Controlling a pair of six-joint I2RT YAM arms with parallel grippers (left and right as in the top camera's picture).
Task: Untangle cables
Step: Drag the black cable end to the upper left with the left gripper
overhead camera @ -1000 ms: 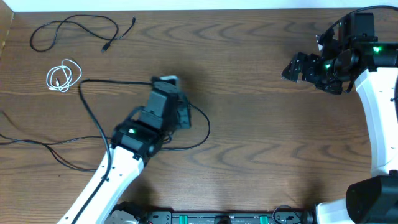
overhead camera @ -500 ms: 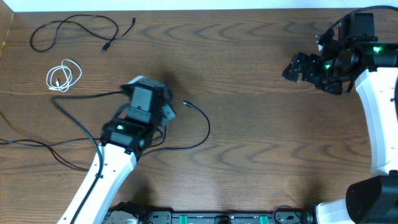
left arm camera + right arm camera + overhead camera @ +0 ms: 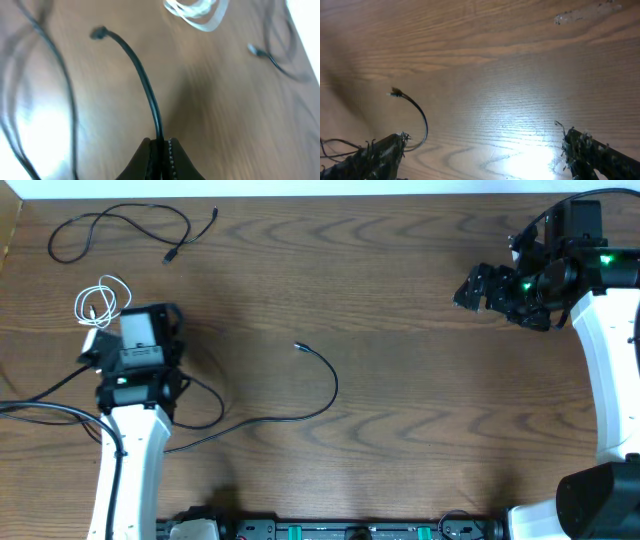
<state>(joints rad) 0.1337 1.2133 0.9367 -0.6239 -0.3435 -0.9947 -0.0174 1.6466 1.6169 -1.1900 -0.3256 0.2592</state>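
Near edge, left of centre: a loose black cable sweeps out from beside the left arm in a wide loop. Its plug end lies free on the bare bench near the middle.

Left side, mid-depth: the left fingers are clenched on a second black cable. From the clamp this held cable runs toward the left edge, bending slightly to its free plug tip. Behind the fingers several black strands trail toward the left edge. Which one is the held cable's tail cannot be told from overhead.

Just beyond the fingers, toward the far-left corner: the white coil sits apart from the held cable, close to its line.

Far-left corner: a third black cable lies in its own open loop, well apart.

Far-right corner: the right fingers are spread wide, grasping nothing, well apart from every cable.

Judgement: the left arm is nearer. The coming move turns on keeping the held cable's left-pointing axis to one side of the white coil.
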